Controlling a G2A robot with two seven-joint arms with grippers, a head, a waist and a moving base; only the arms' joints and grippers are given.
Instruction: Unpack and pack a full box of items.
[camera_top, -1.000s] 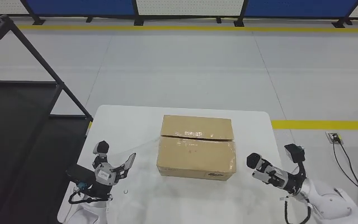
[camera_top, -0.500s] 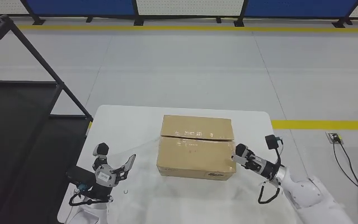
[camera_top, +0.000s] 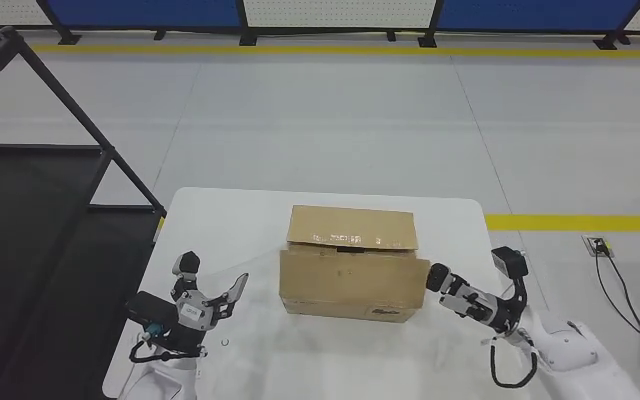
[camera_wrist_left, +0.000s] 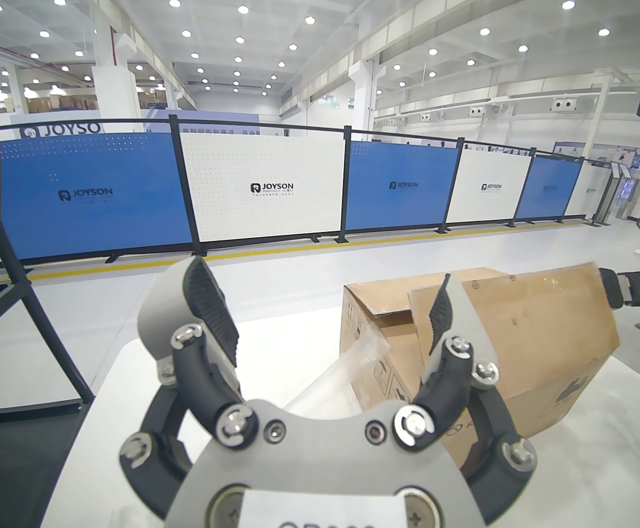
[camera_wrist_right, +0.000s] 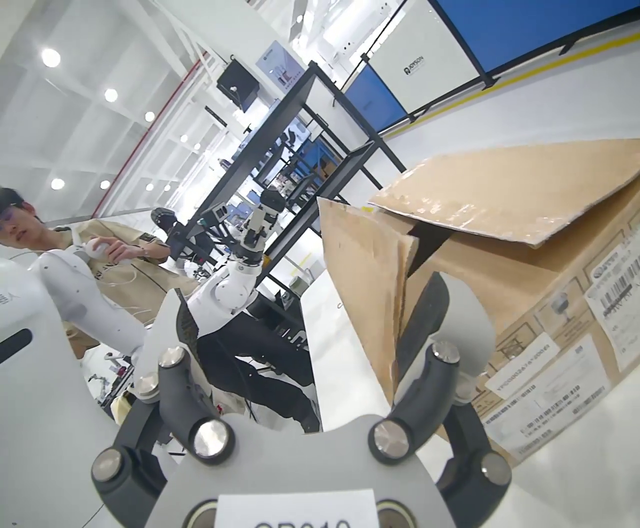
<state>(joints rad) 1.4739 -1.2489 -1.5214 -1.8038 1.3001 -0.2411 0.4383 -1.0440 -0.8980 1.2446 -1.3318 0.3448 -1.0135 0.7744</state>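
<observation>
A brown cardboard box (camera_top: 350, 268) stands mid-table, its top flaps slightly ajar with a dark gap along the seam. In the right wrist view the box (camera_wrist_right: 525, 270) shows a raised top flap and a loose side flap. My right gripper (camera_top: 472, 272) is open at the box's right end, one fingertip (camera_top: 437, 277) close to its corner. In its own view that gripper (camera_wrist_right: 310, 315) has the flap's edge between its fingers. My left gripper (camera_top: 212, 273) is open and empty, left of the box, and in its own view this gripper (camera_wrist_left: 325, 310) faces the fence panels, with the box (camera_wrist_left: 500, 340) off to the right.
A strip of clear tape (camera_wrist_left: 350, 365) hangs off the box's left end. A tiny ring-like scrap (camera_top: 228, 346) lies on the white table (camera_top: 230, 215) near the left arm. A black shelf frame (camera_top: 60, 190) stands left of the table.
The right gripper swung in to the box's right corner, then drew back slightly. The box's near top flap now stands a little raised. The left gripper barely shifted.
</observation>
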